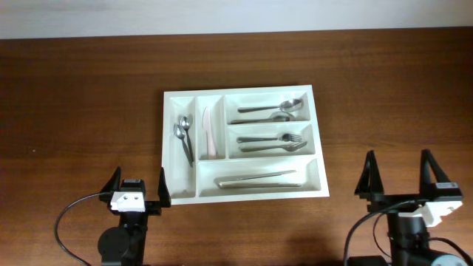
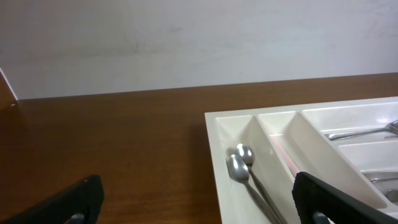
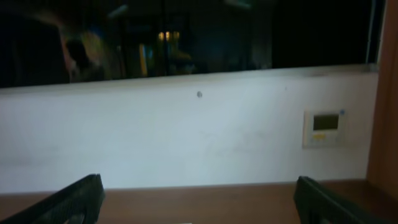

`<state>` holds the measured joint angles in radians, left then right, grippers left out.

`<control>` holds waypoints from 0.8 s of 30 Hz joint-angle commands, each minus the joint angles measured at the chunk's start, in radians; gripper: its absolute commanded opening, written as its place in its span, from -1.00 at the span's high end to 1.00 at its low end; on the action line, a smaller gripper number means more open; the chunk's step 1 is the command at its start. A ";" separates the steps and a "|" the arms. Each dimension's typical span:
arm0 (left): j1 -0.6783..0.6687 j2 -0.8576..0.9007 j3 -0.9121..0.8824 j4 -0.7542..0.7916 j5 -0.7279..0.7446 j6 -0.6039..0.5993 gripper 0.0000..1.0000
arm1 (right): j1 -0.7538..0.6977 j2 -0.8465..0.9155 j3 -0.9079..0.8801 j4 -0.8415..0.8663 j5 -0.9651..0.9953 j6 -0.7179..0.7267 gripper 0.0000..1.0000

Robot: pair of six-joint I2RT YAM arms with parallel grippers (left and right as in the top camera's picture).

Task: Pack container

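Dark wood counter (image 1: 74, 111) below a plain white wall (image 2: 186, 43). White five-compartment container (image 1: 244, 91), holding cutlery (image 1: 259, 179), lies mid-counter. Left claw (image 1: 139, 174) by its near-left corner, right claw (image 1: 398, 158) beyond its right side; both gape empty.

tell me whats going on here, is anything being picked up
Nothing is held right now. The left gripper and right gripper both sit open and empty at the near edge of the table. The white container already has spoons, forks and other cutlery sorted into its compartments.
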<state>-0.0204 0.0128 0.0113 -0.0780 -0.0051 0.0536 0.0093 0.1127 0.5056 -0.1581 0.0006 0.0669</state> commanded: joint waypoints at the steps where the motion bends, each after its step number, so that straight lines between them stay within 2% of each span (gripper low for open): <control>1: -0.003 -0.008 -0.003 -0.005 -0.002 0.016 -0.98 | 0.008 -0.051 -0.094 0.090 0.012 -0.011 -0.98; 9: -0.003 -0.008 -0.003 -0.005 -0.002 0.016 -0.98 | 0.008 -0.109 -0.262 0.272 0.011 -0.007 -0.98; 24: -0.003 -0.008 -0.003 -0.005 -0.002 0.016 -0.98 | 0.008 -0.109 -0.429 0.311 0.012 -0.008 -0.98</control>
<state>-0.0204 0.0128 0.0113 -0.0780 -0.0048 0.0536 0.0093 0.0158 0.1074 0.1345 0.0036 0.0669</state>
